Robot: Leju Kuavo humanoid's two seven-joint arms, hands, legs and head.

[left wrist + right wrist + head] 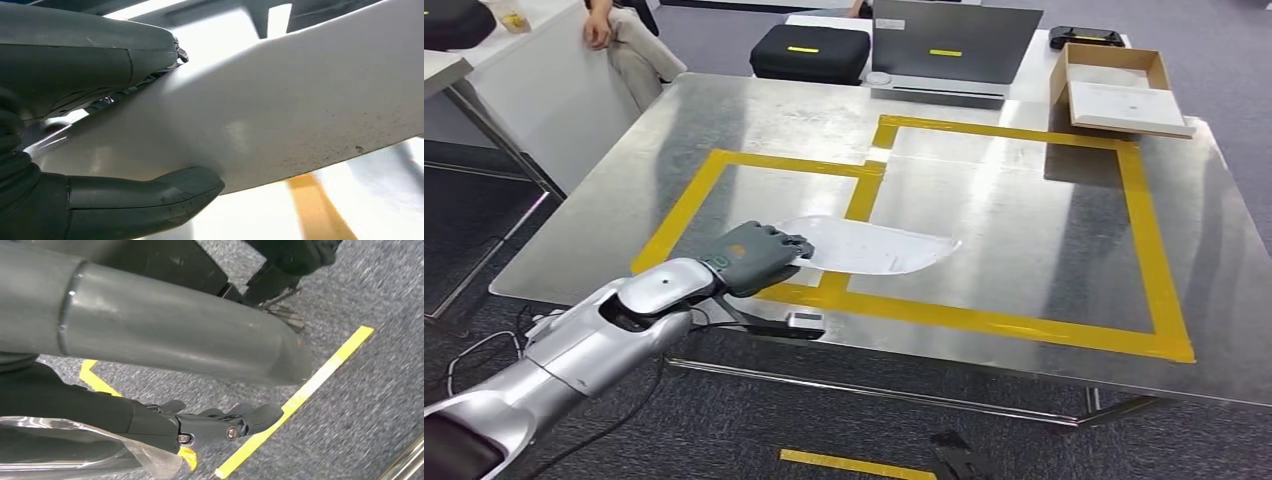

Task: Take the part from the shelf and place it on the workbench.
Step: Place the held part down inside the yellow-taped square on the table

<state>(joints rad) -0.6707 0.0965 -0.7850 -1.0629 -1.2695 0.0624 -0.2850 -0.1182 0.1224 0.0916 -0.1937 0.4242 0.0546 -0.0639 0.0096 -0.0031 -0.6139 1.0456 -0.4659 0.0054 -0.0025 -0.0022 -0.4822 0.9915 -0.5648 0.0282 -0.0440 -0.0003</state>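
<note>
My left hand (759, 257) pinches the white part (874, 246) over the workbench (1024, 220). Pickup looks done; lowering and release remain. Right hand (210, 427): fingers apart, holding nothing.

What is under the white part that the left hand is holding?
Under the white part lie the steel workbench and yellow tape. The left hand holds its near end; the tape beneath is hidden.

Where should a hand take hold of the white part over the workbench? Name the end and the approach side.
Grip the white part at its broad near-left end, coming from the robot's side, as the left hand does. The part is a thin flat blade tapering toward the right, so thumb and fingers probably pinch best across its flat faces at the wide end.
</note>
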